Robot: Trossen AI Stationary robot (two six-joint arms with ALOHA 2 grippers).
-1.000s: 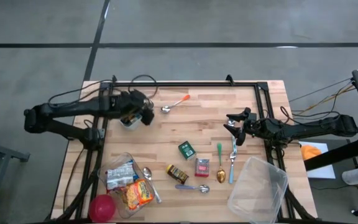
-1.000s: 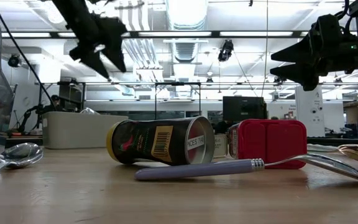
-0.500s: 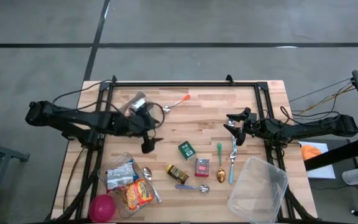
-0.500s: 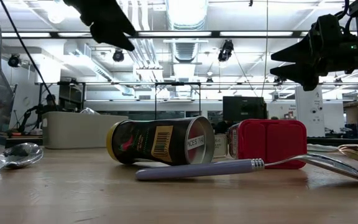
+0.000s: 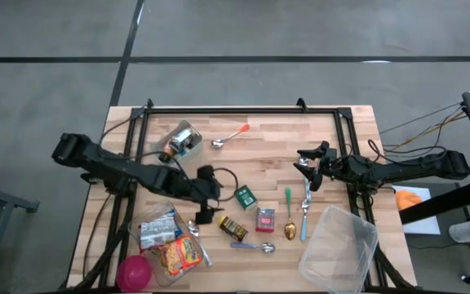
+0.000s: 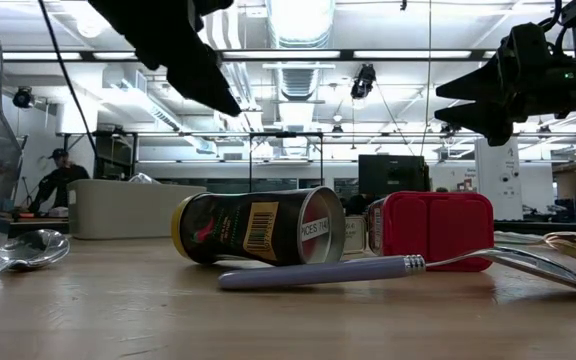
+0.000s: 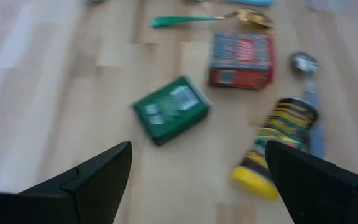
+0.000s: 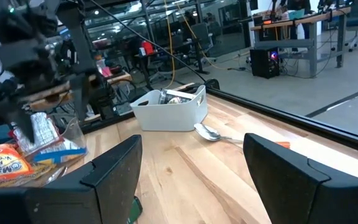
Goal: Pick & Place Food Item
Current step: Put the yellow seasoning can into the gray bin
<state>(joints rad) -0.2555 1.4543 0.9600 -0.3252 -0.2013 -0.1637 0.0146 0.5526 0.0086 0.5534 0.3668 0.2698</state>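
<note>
Three food items lie on the wooden table [image 5: 276, 147] near its middle: a green box [image 5: 245, 196], a red box [image 5: 265, 220] and a dark can with a yellow lid [image 5: 232, 227], which rests on its side. My left gripper [image 5: 212, 196] hangs open above the table just left of the green box. Its wrist view looks down on the green box [image 7: 171, 109], the red box [image 7: 241, 59] and the can [image 7: 275, 146]. My right gripper [image 5: 307, 167] waits open and level above the table's right part, with nothing between its fingers.
A silver can [image 5: 179, 140] lies at the far left. A clear container [image 5: 166, 241] with food packets and a red ball [image 5: 135, 271] are at the near left, and another clear container [image 5: 339, 249] sits at the near right. Spoons [image 5: 290, 231] and a fork [image 5: 304, 216] lie around the boxes.
My left gripper has swung from the table's far left toward the near edge and the middle. It has sunk, rolled and tipped downward, and now stands beside the green box. The silver can it hovered over stays at the far left. My right arm has kept still.
</note>
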